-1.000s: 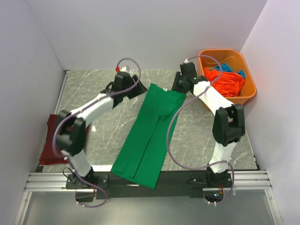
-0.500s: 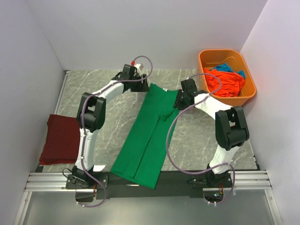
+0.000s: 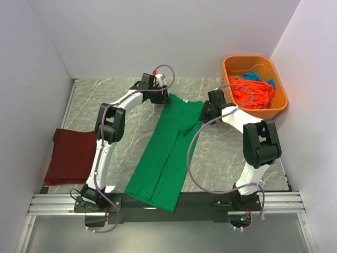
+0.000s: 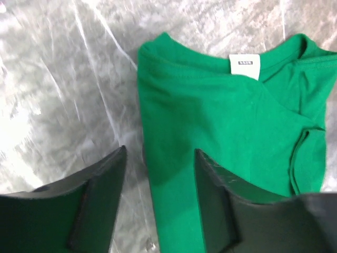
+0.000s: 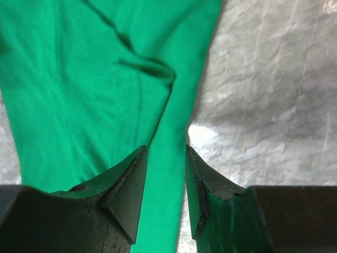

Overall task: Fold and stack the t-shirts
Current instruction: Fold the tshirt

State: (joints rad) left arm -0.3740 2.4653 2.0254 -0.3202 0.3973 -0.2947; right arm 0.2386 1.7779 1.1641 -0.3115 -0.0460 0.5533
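High fixed overview from behind — both wrist views close above the same green t-shirt [image 3: 164, 157]

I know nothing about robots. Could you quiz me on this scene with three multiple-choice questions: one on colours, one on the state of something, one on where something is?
1. Which colours of cloth lie in the orange tub?
A) orange and blue
B) green and white
C) maroon only

2. How does the green t-shirt lie?
A) bunched in a heap
B) spread as a long folded strip on the table
C) hanging from a gripper

3. Where is the maroon t-shirt?
A) in the tub
B) under the green t-shirt
C) folded at the table's left edge

Answers:
1 A: an orange t-shirt and blue cloth show inside its rim.
2 B: it runs as a narrow band from far to near.
3 C: it sits apart, far left in the overhead view.
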